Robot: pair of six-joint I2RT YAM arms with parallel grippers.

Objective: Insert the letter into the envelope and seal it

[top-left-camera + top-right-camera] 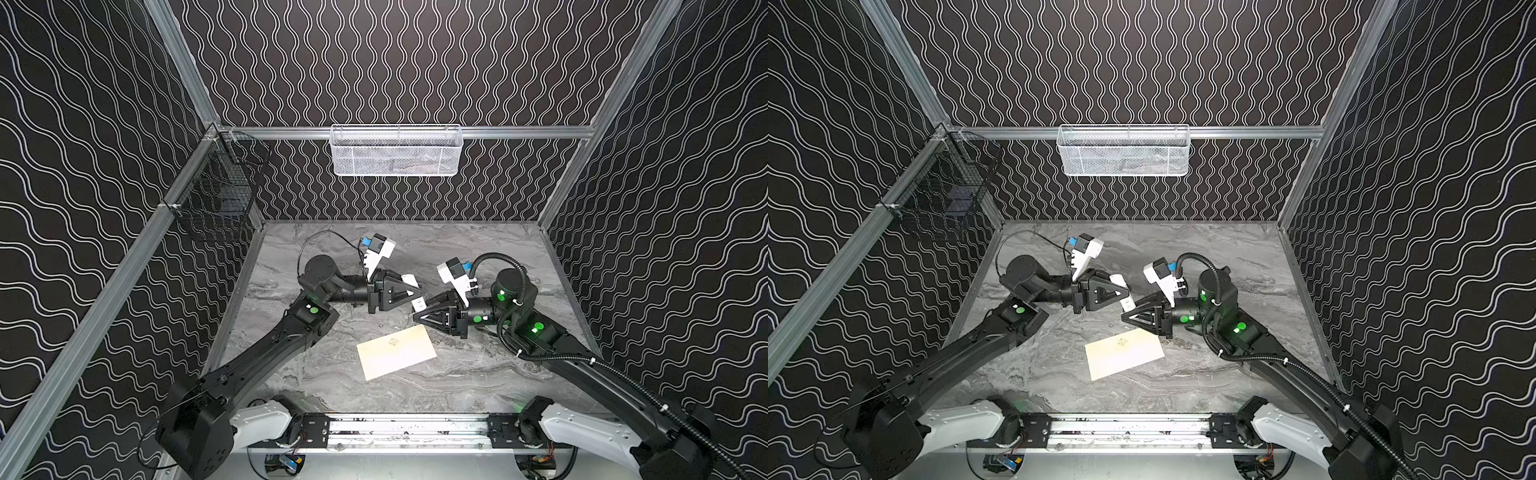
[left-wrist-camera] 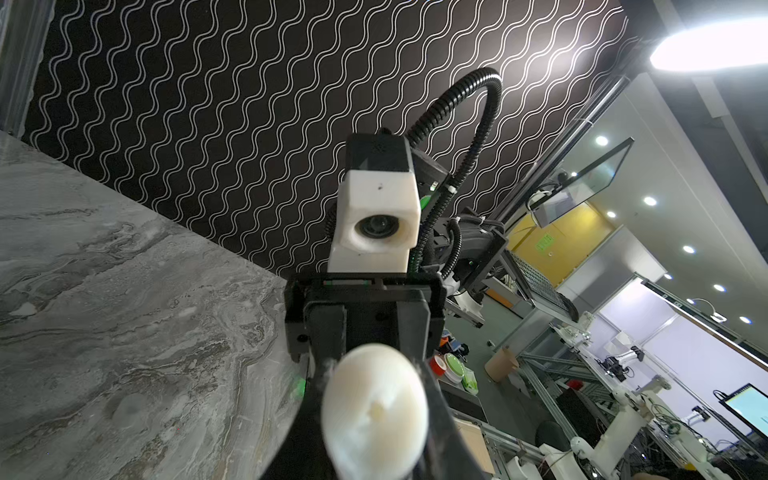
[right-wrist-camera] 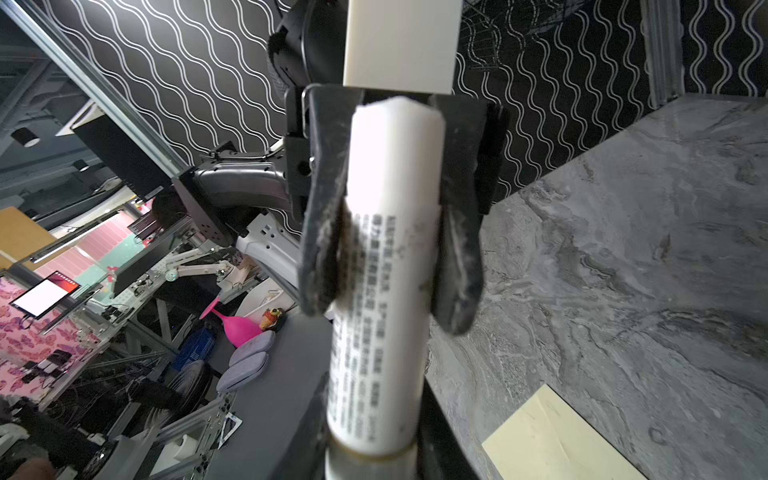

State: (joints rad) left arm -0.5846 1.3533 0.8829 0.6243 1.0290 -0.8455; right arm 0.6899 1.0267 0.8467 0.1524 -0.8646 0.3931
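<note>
The cream envelope lies flat on the marble table, emblem side up, near the front middle; one corner of it shows in the right wrist view. The letter is not in view. Above and behind the envelope, both grippers meet on a white cylinder with printed text. My left gripper is shut on it; its fingers clamp the upper part, and the round end faces its camera. My right gripper grips the other end.
A white mesh basket hangs on the back wall and a black wire basket on the left wall. The arms' base rail runs along the table's front edge. Patterned walls enclose three sides.
</note>
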